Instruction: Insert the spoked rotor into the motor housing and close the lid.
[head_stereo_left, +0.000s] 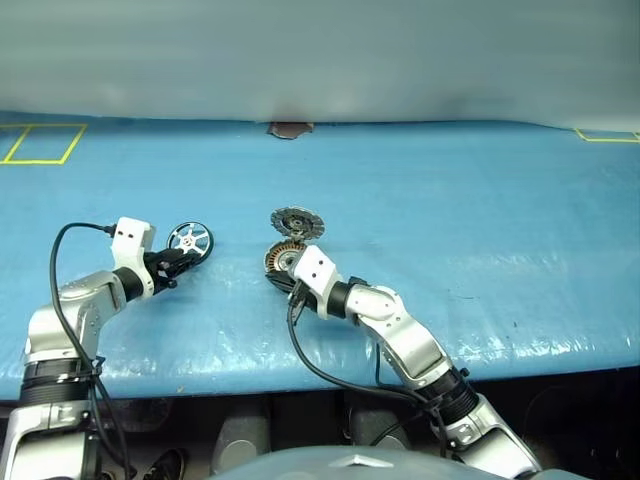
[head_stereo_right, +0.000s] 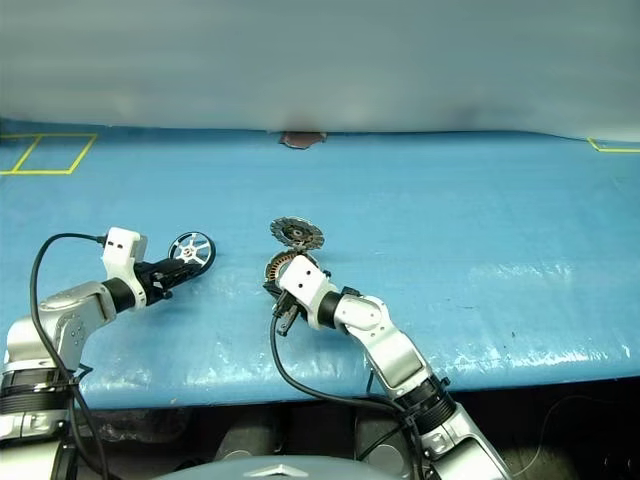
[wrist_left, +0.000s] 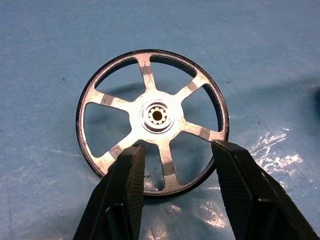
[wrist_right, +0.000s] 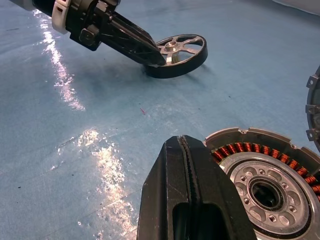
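Observation:
The spoked rotor (wrist_left: 152, 117), a silvery wheel with a dark rim, rests tilted on the blue table at the left. My left gripper (wrist_left: 175, 150) is open; its fingers stand apart over the rotor's near rim, one spoke showing in the gap. The left gripper's fingers (wrist_right: 132, 40) meet the rotor's edge (wrist_right: 177, 50) in the right wrist view. The motor housing (head_stereo_left: 283, 258), with copper windings around a silver hub (wrist_right: 265, 185), lies mid-table. The lid (head_stereo_left: 297, 222) lies open just behind it, joined at the edge. My right gripper (wrist_right: 185, 142) is shut, empty, right beside the housing.
Blue padded table (head_stereo_left: 450, 220) with its front edge near me and a grey wall behind. Yellow tape outlines mark the back left (head_stereo_left: 40, 143) and back right (head_stereo_left: 605, 135). A brown patch (head_stereo_left: 290, 129) sits at the back edge. Black cables trail from both wrists.

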